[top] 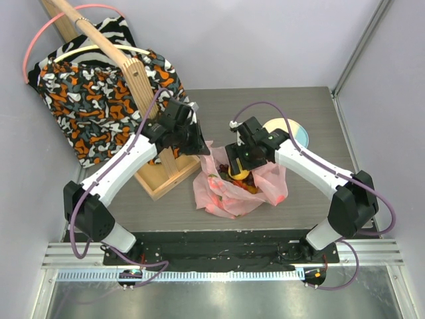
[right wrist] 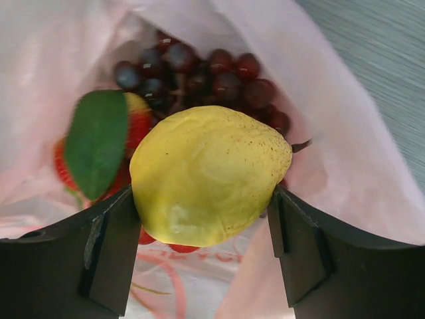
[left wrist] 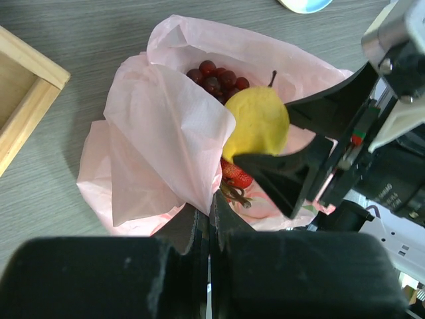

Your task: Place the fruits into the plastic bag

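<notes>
Right end effector [right wrist: 204, 199] clamps the yellow fruit [right wrist: 209, 173] just above the grapes [left wrist: 216, 76] and strawberries [left wrist: 237, 176] already inside the plastic bag [left wrist: 166, 133]. Left end effector [left wrist: 211, 216], pressed together, pinches its rim. Only the release seems left.

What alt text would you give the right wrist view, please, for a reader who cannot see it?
The right gripper clamps a yellow fruit between its black fingers over the open pink plastic bag. Inside the bag lie a dark grape bunch and a red strawberry with a green leaf.
</notes>
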Available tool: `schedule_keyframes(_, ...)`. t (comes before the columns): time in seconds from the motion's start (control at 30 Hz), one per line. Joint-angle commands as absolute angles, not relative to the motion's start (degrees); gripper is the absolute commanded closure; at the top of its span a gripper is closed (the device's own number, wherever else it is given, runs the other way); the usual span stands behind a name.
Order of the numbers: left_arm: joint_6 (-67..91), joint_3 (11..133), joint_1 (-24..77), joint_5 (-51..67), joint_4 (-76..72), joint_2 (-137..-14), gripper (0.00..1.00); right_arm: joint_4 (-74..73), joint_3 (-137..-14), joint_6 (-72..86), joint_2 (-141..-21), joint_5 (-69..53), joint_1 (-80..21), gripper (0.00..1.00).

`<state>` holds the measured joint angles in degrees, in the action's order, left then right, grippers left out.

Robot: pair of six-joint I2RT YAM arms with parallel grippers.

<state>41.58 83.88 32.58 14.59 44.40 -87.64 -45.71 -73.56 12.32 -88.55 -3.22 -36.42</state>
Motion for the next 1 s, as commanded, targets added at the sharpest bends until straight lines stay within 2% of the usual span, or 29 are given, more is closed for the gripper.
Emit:
schedule_keyframes(0.0, 42.3, 83.5, 31.9, 14.5, 42.5, -84.1, 1.00, -47.0, -73.4, 16.0, -85.9, 8.0, -36.7, 0.71)
schedule_keyframes(0.2, 42.5, 82.2, 31.9, 14.3, 42.2, -83.1, 1.00, -46.9, -71.4, 16.9, -83.8, 13.5, -36.7, 0.71)
schedule_keyframes(0.5, 42.6, 81.5, 31.9, 14.2, 42.0, -82.5, 1.00, -48.7, -69.7, 15.1, -84.0, 10.4, -37.8, 0.63)
schedule_keyframes(0.63, 42.7, 81.2, 31.9, 14.3, 41.8, -82.4, 1.00, -47.6, -68.5, 13.6, -82.9, 8.2, -38.1, 0.50)
schedule_keyframes(0.67, 42.8, 81.1, 31.9, 14.3, 41.7, -82.4, 1.00, -47.4, -68.6, 13.5, -82.7, 7.5, -38.1, 0.44)
schedule_keyframes(0.77, 42.7, 81.1, 32.0, 14.3, 41.8, -82.2, 1.00, -46.1, -68.9, 13.8, -82.7, 5.3, -38.1, 0.37)
schedule_keyframes(0.97, 42.7, 81.0, 31.9, 14.2, 41.7, -82.0, 1.00, -45.6, -70.0, 14.5, -83.2, 4.5, -38.1, 0.29)
